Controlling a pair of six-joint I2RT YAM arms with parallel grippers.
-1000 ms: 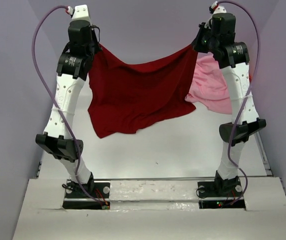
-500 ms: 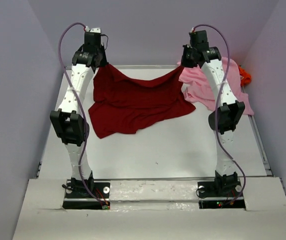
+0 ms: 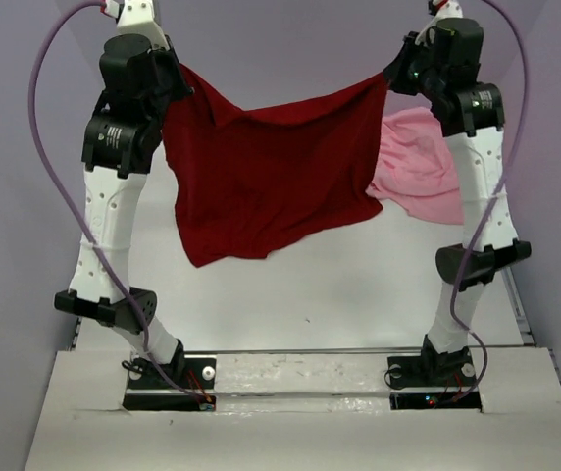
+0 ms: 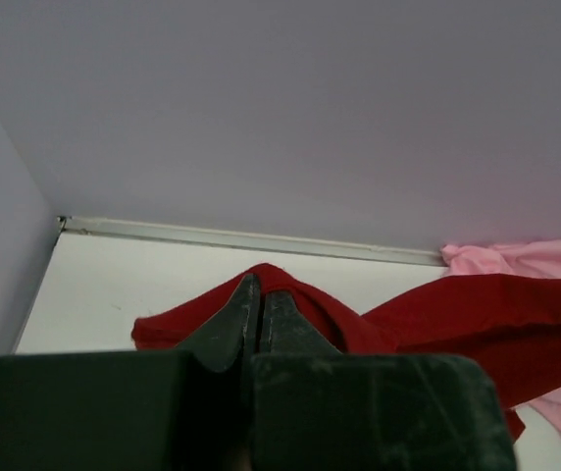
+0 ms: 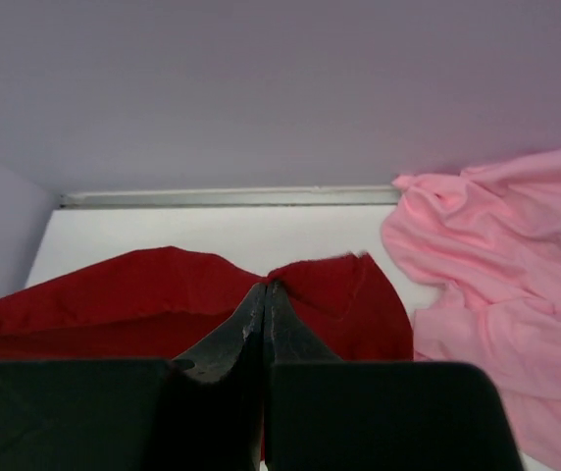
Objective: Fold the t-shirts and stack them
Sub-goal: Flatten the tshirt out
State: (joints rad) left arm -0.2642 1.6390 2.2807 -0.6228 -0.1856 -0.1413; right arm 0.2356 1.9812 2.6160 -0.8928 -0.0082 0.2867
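Observation:
The dark red t-shirt (image 3: pixel 266 167) hangs spread between my two grippers, high above the table, its lower edge sagging toward the table. My left gripper (image 3: pixel 178 78) is shut on its left upper corner (image 4: pixel 271 280). My right gripper (image 3: pixel 390 77) is shut on its right upper corner (image 5: pixel 320 280). The light pink t-shirt (image 3: pixel 418 167) lies crumpled at the back right of the table, partly behind the red one; it also shows in the right wrist view (image 5: pixel 496 285). The orange t-shirt is hidden.
The white table (image 3: pixel 339 294) is walled by lilac panels at the back and both sides. A metal rail (image 4: pixel 241 235) runs along the table's far edge. Both arms stand tall at the left and right.
Both arms dipped toward the back of the table half a second ago and have now risen again, lifting the red shirt high and stretching it wide.

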